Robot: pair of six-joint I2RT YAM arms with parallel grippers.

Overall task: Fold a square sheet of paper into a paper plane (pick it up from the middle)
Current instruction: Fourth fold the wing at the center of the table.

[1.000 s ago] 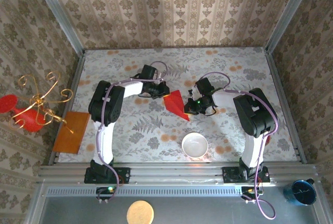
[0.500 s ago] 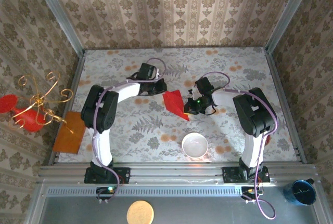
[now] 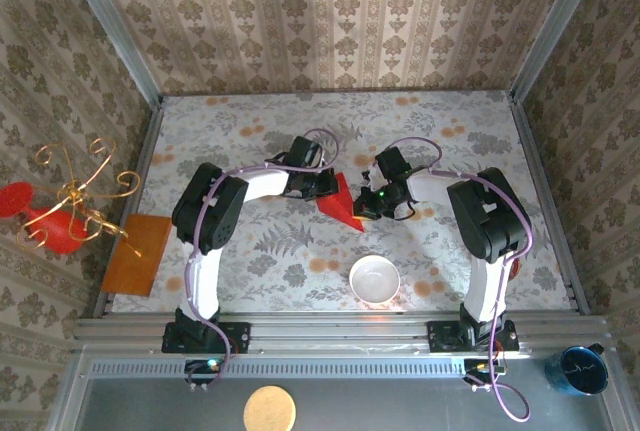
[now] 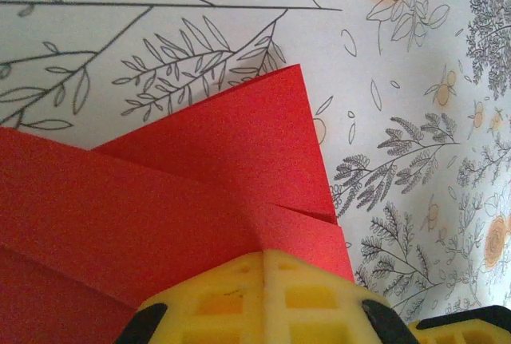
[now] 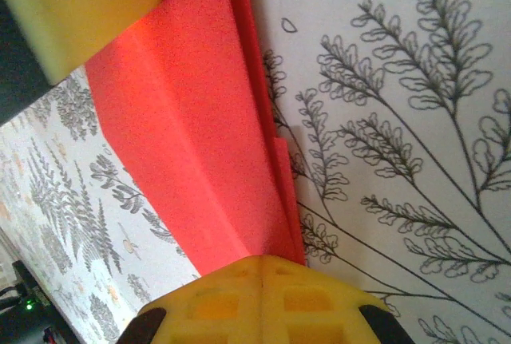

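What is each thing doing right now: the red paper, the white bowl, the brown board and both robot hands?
Thin bright red sheet of paper: partly folded into layers, held at one end.
Left gripper: shut, fingertips against the paper.
Right gripper: shut on the paper's narrow end.
Round white bowl: upright, empty, apart from the paper.
Orange-brown rectangular board: lying flat by the table's left edge.

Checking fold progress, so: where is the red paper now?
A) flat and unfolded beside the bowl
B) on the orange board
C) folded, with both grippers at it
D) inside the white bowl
C: the red paper shows creased, overlapping layers, with the left gripper and right gripper both at it.
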